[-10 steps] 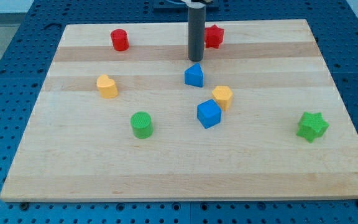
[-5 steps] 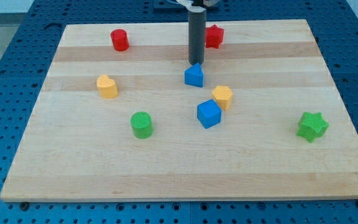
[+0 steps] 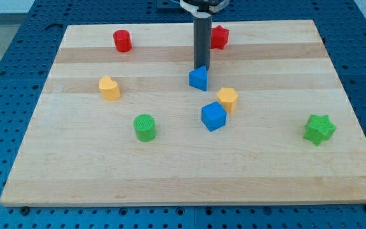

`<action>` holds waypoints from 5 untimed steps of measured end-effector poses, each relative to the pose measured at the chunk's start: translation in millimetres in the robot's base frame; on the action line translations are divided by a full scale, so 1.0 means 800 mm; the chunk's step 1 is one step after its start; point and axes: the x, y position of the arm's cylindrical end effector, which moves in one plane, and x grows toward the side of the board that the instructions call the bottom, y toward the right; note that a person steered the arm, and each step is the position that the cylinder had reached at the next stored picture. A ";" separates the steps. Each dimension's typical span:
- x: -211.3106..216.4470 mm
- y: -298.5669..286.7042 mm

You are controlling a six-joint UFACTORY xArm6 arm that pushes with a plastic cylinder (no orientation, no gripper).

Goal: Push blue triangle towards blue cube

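The blue triangle [image 3: 198, 79] sits near the middle of the wooden board [image 3: 183, 165]. My tip [image 3: 201, 67] stands right at its top edge, touching or nearly touching it. The blue cube [image 3: 213, 116] lies a short way below and slightly right of the triangle, with a gap between them.
A yellow hexagon [image 3: 227, 99] sits just right of the gap, touching or nearly touching the blue cube. A red star [image 3: 218, 37] is behind the rod. A red cylinder [image 3: 122, 41], a yellow heart [image 3: 109, 88], a green cylinder [image 3: 145, 127] and a green star [image 3: 318, 129] lie around.
My tip has come down the view onto the blue triangle's top edge. The triangle has slid very slightly downward. Other blocks have not moved.
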 end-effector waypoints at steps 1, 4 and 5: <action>0.005 0.000; 0.006 0.000; 0.008 0.000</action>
